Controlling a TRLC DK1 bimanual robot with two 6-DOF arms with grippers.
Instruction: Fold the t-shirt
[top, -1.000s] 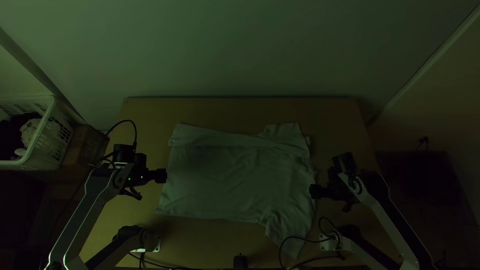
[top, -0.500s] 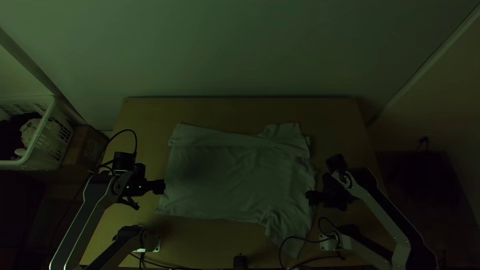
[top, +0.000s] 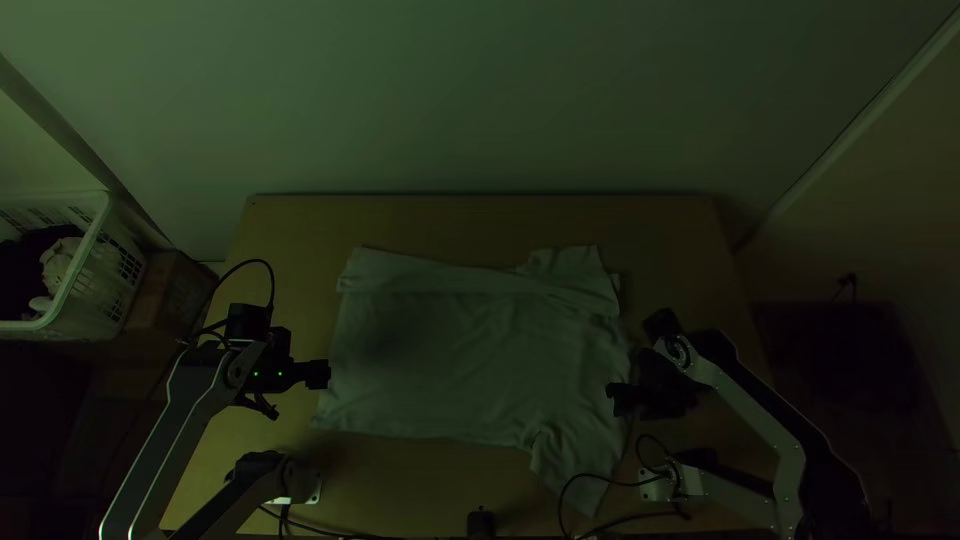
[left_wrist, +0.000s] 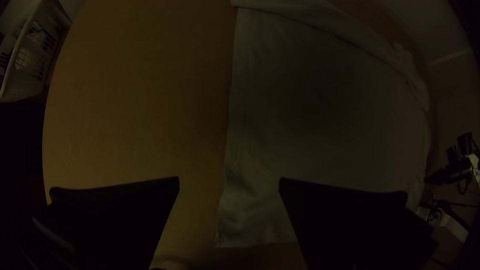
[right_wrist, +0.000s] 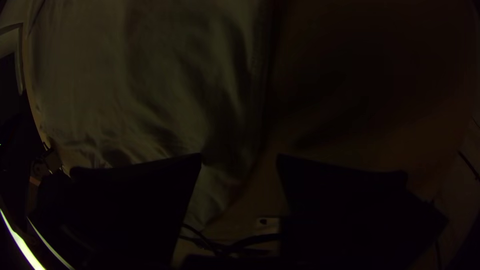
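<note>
The light t-shirt (top: 470, 350) lies spread on the table, its far long side folded over in a strip, one sleeve pointing to the near right. At its left edge is my left gripper (top: 328, 374); in the left wrist view the left gripper (left_wrist: 229, 185) stands open above the hem and bare wood. My right gripper (top: 612, 399) is over the shirt's right edge. In the right wrist view the right gripper (right_wrist: 240, 162) is open too, the cloth's edge (right_wrist: 250, 110) lying below and between its fingers. Neither holds cloth.
A white basket (top: 72, 262) with clothes stands left of the table, beside a brown box (top: 168, 300). Black cables (top: 620, 480) loop by the right arm's base, near the sleeve. Bare wood (top: 450, 212) runs along the table's far edge.
The left gripper has shifted slightly toward the near side, then stayed still. The right gripper has moved a little left and nearer, further over the shirt's edge. The shirt lies as before.
</note>
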